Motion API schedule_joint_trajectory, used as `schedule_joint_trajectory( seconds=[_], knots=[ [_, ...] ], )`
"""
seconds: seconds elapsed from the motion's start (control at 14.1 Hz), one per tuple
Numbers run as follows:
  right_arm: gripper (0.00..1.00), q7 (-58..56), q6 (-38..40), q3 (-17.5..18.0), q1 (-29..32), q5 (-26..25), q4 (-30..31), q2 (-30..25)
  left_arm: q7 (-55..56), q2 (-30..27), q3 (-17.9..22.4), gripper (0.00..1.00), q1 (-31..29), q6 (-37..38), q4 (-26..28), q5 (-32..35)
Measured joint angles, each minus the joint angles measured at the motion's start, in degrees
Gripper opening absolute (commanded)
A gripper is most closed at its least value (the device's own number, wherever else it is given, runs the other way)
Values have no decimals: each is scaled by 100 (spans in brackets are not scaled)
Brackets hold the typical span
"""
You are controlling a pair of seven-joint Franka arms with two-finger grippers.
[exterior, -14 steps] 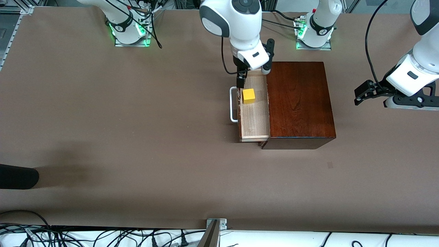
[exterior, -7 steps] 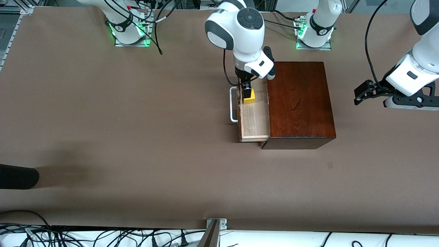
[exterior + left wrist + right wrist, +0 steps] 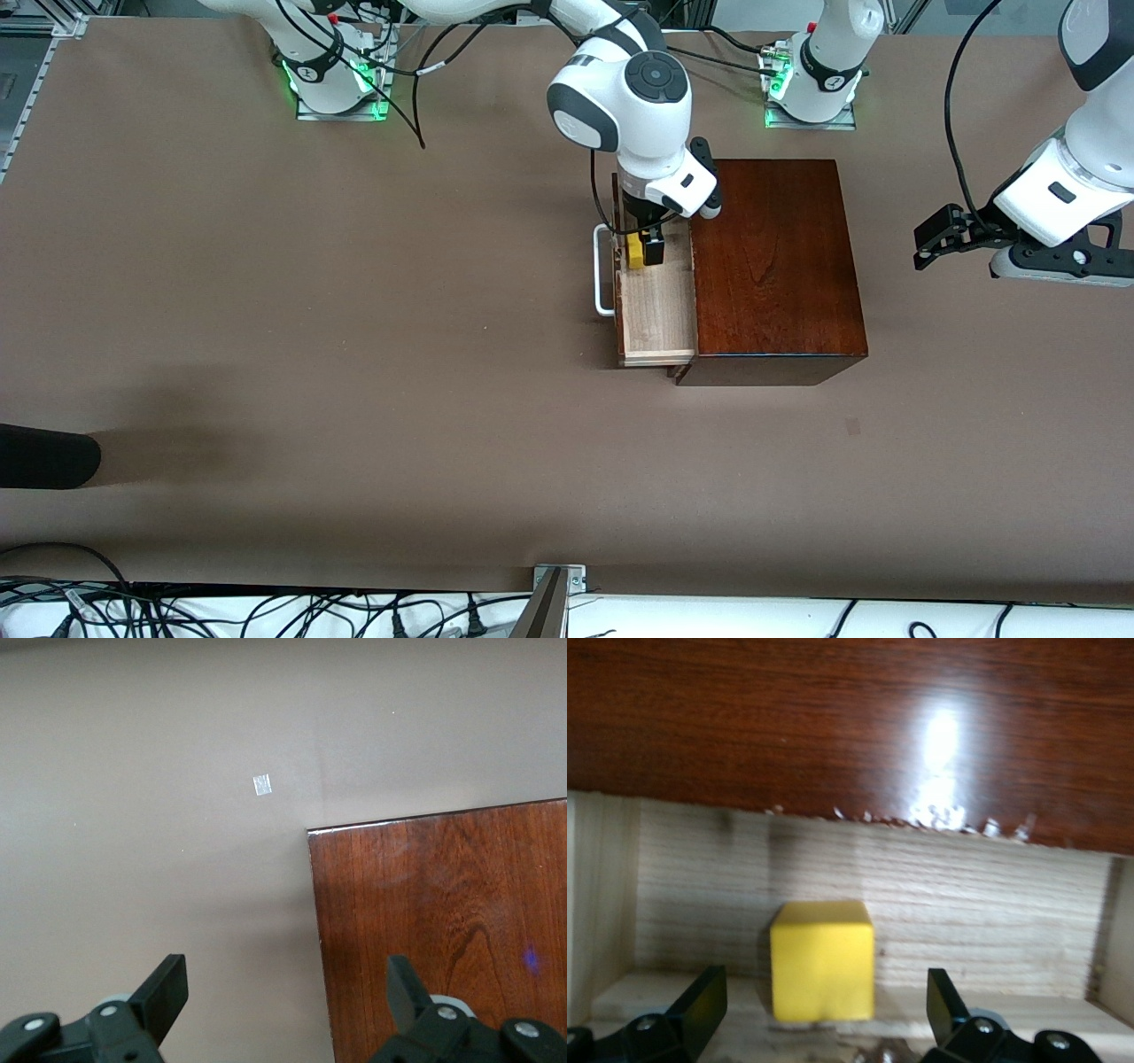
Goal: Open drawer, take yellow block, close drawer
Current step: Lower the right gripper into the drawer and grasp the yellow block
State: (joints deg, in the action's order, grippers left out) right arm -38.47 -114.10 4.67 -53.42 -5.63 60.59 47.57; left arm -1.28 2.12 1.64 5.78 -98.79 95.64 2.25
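The dark reddish-brown wooden box (image 3: pixel 775 266) stands mid-table with its drawer (image 3: pixel 657 315) pulled open toward the right arm's end, showing the pale interior and the white bar handle (image 3: pixel 602 270). The yellow block (image 3: pixel 634 252) sits in the drawer, at the end farther from the front camera. My right gripper (image 3: pixel 645 249) is down in the drawer, open, with a finger on each side of the block (image 3: pixel 822 958) and a gap at both sides. My left gripper (image 3: pixel 932 245) waits open and empty above the table beside the box (image 3: pixel 443 930).
A black rounded object (image 3: pixel 44 456) pokes in at the table edge at the right arm's end. A small tape mark (image 3: pixel 852 427) lies on the table nearer the front camera than the box. Cables and a metal bracket (image 3: pixel 556 585) run along the near edge.
My right gripper has come down over the open drawer and now straddles the yellow block. The drawer, the block and the left arm have not moved.
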Motion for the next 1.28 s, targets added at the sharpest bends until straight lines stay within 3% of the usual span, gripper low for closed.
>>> schedule_joint_trajectory(
  seconds=[0.5,0.57,0.64,0.71,1.07,1.28],
  knots=[
    [97,41,-16,-23,-37,-73,-23,236,-13,0,0,100,1,0,0,0],
    [69,51,-19,-24,-41,-76,-28,238,-16,0,0,100,1,0,0,0],
    [18,85,-34,-25,-45,-90,-28,245,-18,0,0,100,1,0,0,0],
    [0,120,-79,-27,-50,-128,-28,258,-19,0,0,100,1,0,0,0],
    [0,296,-167,-103,-54,-193,-77,276,-24,0,0,100,1,0,0,0],
    [0,689,176,-126,-50,-194,-407,198,-31,0,0,100,1,0,0,0]
  ],
)
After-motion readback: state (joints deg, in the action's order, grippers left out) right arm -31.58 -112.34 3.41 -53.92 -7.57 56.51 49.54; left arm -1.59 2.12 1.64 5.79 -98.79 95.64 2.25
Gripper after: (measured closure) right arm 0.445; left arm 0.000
